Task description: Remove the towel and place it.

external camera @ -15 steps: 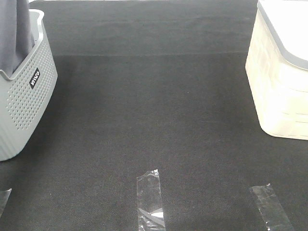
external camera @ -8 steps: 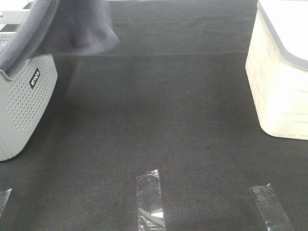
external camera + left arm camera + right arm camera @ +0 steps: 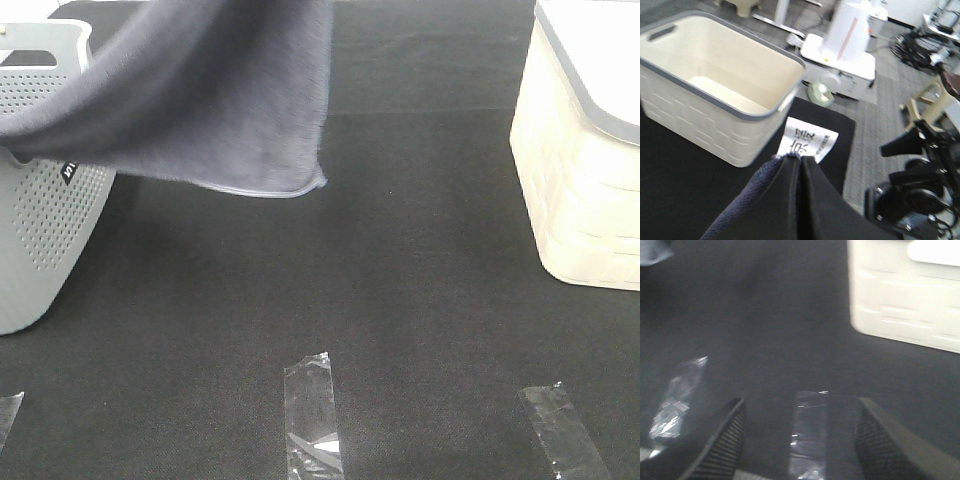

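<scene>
Between the black fingers of my left hand (image 3: 801,159), pressed together, I have a narrow fold of the large slate-grey terry towel (image 3: 742,207). That is a small bite on a lot of heavy cloth, and I judge it the first weak spot: a quick swing could pull the fold out and drop the whole thing short.

From the high camera my left hand is out of view above the frame, and the towel (image 3: 220,100) hangs from there in a long slant. Its hemmed free corner dangles above the black bench (image 3: 400,300), while the other end trails across the rim of the grey perforated plastic basket (image 3: 40,230). I cannot tell how much cloth is inside. If that end catches on the rim or handle as I pull away, I could drag or tip the basket.

Well apart on the far side of the bench stands the cream plastic basket with a grey rim (image 3: 580,200). A low carry would let the corner sweep the bench and snag a clear tape strip (image 3: 312,415).

My right hand (image 3: 800,402) hovers over the bench, fingers apart and holding nothing, so the sagging middle has no support and may land bunched.
</scene>
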Available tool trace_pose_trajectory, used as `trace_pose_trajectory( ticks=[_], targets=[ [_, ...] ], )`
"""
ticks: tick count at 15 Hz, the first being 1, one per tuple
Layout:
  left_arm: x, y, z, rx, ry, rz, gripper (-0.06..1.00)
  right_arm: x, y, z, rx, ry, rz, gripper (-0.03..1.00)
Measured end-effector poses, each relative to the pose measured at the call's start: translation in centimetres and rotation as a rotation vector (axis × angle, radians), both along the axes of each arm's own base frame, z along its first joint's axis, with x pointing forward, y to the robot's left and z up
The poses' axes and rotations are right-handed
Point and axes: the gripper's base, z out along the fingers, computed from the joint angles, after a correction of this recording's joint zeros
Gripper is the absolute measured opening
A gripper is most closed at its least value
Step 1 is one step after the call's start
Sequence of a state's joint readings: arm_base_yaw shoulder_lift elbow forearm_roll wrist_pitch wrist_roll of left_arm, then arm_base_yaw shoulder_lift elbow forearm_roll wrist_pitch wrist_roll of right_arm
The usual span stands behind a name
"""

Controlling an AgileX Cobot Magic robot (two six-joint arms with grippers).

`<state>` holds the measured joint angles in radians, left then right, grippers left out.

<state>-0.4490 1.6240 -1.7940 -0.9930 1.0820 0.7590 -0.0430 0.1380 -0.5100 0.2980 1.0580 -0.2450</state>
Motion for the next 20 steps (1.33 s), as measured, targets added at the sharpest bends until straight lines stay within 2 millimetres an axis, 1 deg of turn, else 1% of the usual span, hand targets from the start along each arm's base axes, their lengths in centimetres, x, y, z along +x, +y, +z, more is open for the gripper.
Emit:
trace_pose_trajectory(
  ticks=[1, 3, 5, 7, 8, 9, 11, 12, 13, 14, 17, 20],
  targets=[
    [-0.7, -0.3, -0.2, 0.019, 0.024, -0.058, 0.00, 0.6, 0.4, 0.3, 0.002, -0.011, 0.075, 0.59],
    [-1.3, -0.4, -0.4, 0.037, 0.054, -0.117, 0.00, 2.2, 1.1, 1.0, -0.004, -0.051, 0.214, 0.59],
    [-1.5, -0.4, -0.2, 0.024, 0.061, -0.129, 0.00, 4.2, 2.2, 1.2, 0.014, -0.040, 0.379, 0.60],
    [-1.7, -0.3, 0.0, 0.022, 0.055, -0.131, 0.00, 6.3, 3.5, 1.0, 0.035, -0.020, 0.543, 0.64],
    [-1.9, -0.2, 0.2, 0.020, 0.045, -0.133, 0.00, 7.7, 4.1, 0.7, 0.049, -0.002, 0.590, 0.66],
    [-2.0, -0.1, 0.3, 0.019, 0.042, -0.133, 0.00, 8.8, 4.6, 0.4, 0.074, 0.013, 0.622, 0.66],
    [-2.2, -0.1, 0.5, 0.013, 0.036, -0.136, 0.00, 11.0, 5.7, 0.0, 0.179, 0.012, 0.682, 0.67],
    [-2.2, -0.1, 0.5, 0.013, 0.036, -0.136, 0.00, 11.0, 5.7, 0.0, 0.179, 0.012, 0.682, 0.67],
    [-2.2, -0.1, 0.5, 0.012, 0.037, -0.136, 0.00, 12.5, 6.3, -0.5, 0.228, 0.003, 0.717, 0.67],
    [-2.2, -0.1, 0.5, 0.012, 0.037, -0.136, 0.00, 13.4, 6.7, -0.8, 0.253, -0.019, 0.737, 0.67],
    [-2.2, -0.1, 0.5, 0.011, 0.037, -0.137, 0.00, 16.3, 7.4, -1.3, 0.300, -0.065, 0.759, 0.67],
    [-2.2, -0.1, 0.5, 0.011, 0.037, -0.137, 0.00, 18.5, 8.1, -1.9, 0.336, -0.039, 0.762, 0.67]
  ],
)
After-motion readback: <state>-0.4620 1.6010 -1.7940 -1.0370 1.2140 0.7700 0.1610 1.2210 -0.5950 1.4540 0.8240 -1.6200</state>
